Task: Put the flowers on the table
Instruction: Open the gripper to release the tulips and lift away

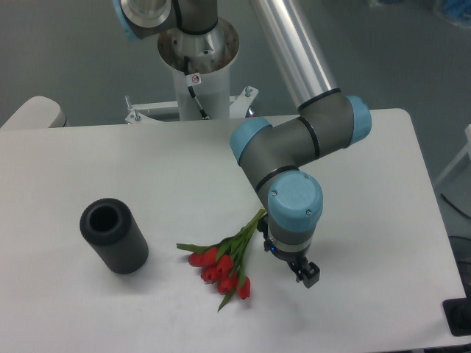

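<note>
The flowers (pixel 221 266), a small bunch of red blooms on thin green stems, lie flat on the white table (pixel 383 184) near its front edge. Their stem ends point up and right toward the arm. My gripper (pixel 290 262) hangs just right of the stems, seen from above under its blue wrist cap. Its fingers (pixel 310 275) are spread apart with nothing between them, and they are not touching the flowers. Most of the gripper is hidden by the wrist.
A black ribbed hollow cylinder (pixel 114 236) stands on the table at the left, its opening facing up. The arm's base column (pixel 197 73) stands behind the table's far edge. A dark object (pixel 459 318) sits off the front right corner.
</note>
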